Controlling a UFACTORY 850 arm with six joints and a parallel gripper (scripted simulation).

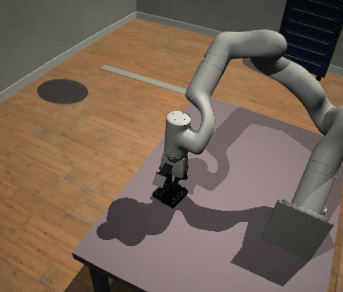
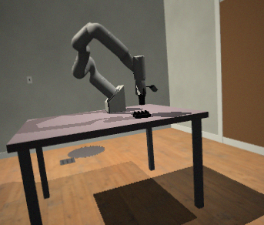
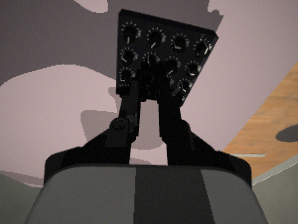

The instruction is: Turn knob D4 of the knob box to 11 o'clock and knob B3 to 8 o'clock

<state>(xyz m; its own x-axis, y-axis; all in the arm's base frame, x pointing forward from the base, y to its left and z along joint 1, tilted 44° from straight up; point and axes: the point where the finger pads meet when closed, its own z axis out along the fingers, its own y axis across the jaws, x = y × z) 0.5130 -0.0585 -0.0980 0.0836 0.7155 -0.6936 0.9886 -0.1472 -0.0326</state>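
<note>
The black knob box (image 1: 175,201) (image 2: 142,115) (image 3: 170,26) stands on the table. In the wrist view its rows of dark knobs with white lines run across the upper middle; the printed names are too small to read. A knob (image 3: 155,38) in the top row has its line toward the lower left of the picture. My gripper (image 1: 172,185) (image 2: 142,103) (image 3: 150,93) is above the box, pointing down, with a narrow gap between its fingers and nothing held. In the exterior view its tips are clear of the knobs. The fingers hide several knobs in the wrist view; the socket cannot be made out.
The table (image 1: 127,240) (image 2: 59,131) carries the arm's base (image 1: 297,230) (image 2: 115,102), well away from the box. The arm's shadow falls around the box. A near table edge lies in front of the box in the top view. A blue cabinet (image 1: 313,35) stands on the floor behind.
</note>
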